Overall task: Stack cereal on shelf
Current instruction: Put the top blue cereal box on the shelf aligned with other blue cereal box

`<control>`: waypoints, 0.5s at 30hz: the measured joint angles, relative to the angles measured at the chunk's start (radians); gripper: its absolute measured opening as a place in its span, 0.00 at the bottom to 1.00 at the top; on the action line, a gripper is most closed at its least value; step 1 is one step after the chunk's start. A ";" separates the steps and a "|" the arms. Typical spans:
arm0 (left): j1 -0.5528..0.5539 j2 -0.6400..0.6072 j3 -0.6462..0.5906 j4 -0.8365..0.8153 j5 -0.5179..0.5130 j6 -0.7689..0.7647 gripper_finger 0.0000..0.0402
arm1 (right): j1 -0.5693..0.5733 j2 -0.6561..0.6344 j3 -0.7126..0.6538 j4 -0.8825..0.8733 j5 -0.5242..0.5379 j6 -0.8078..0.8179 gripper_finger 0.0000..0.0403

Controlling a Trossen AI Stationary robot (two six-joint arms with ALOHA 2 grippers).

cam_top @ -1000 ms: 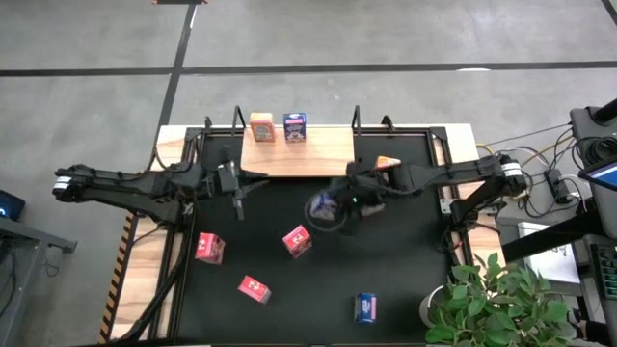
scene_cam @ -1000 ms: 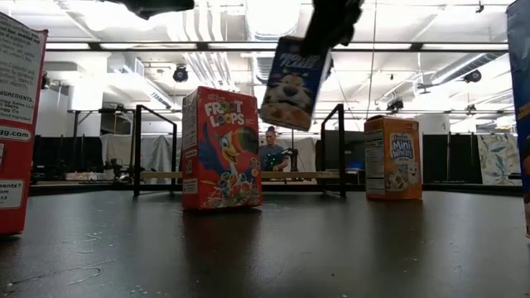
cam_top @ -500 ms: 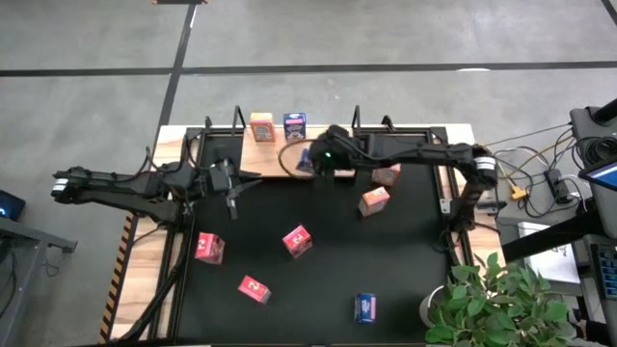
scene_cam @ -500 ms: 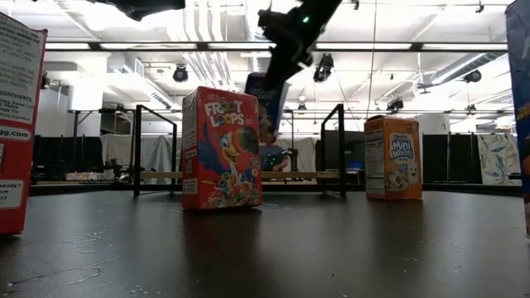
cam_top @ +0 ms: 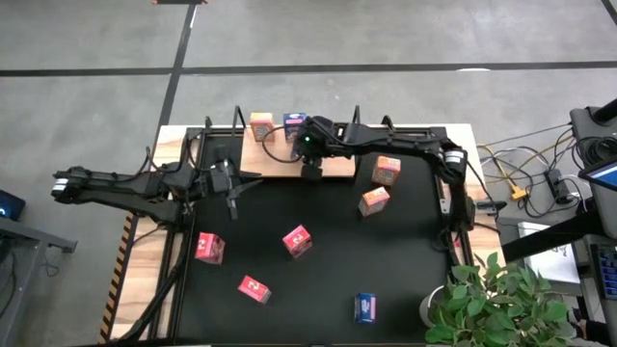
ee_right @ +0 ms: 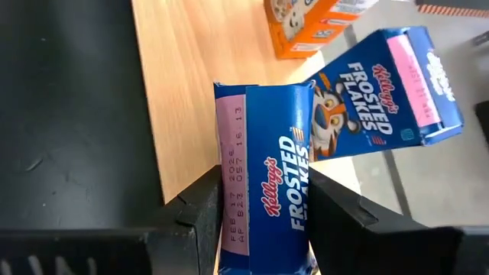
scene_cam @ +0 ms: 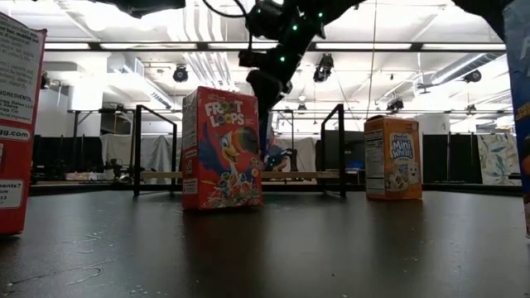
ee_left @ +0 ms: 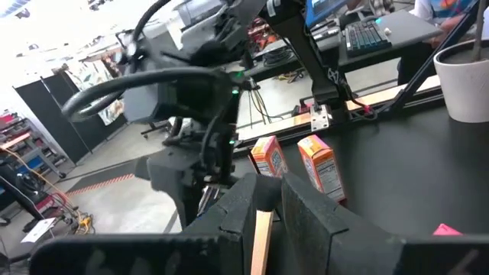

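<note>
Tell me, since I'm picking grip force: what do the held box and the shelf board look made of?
The blue box in the right tool looks like thin printed cardboard with folded edges. The shelf board looks like pale matte wood with visible grain, possibly laminate.

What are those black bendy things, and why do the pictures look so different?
They are two robot arms, each ending in a two-finger tool. One picture looks down from above, one looks across the black mat at table height, and two come from cameras on the arms' wrists. The right tool holds a blue cereal box over the wooden shelf, where an orange box and another blue box already stand. The left tool waits near the mat's left side, holding nothing. Three red boxes, two more orange ones and a blue one wait on the mat.
</note>
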 joint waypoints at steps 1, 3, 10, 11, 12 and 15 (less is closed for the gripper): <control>0.000 0.000 0.000 0.000 0.000 0.003 0.12 | -0.005 0.008 0.005 0.002 -0.001 0.000 0.37; 0.000 0.000 0.000 0.001 0.000 0.007 0.12 | -0.015 0.022 0.010 0.010 -0.001 0.000 0.39; 0.000 0.001 0.000 0.007 0.000 0.008 0.12 | -0.035 0.047 0.015 0.023 -0.005 -0.006 0.51; 0.000 0.002 0.000 0.007 0.000 0.008 0.12 | -0.035 0.047 0.015 0.025 -0.004 -0.014 0.52; 0.000 0.002 0.000 0.008 0.000 0.008 0.12 | -0.036 0.047 0.015 0.031 -0.002 -0.018 0.54; 0.000 0.003 0.000 0.008 0.000 0.008 0.12 | -0.035 0.043 0.015 0.030 -0.001 -0.027 0.56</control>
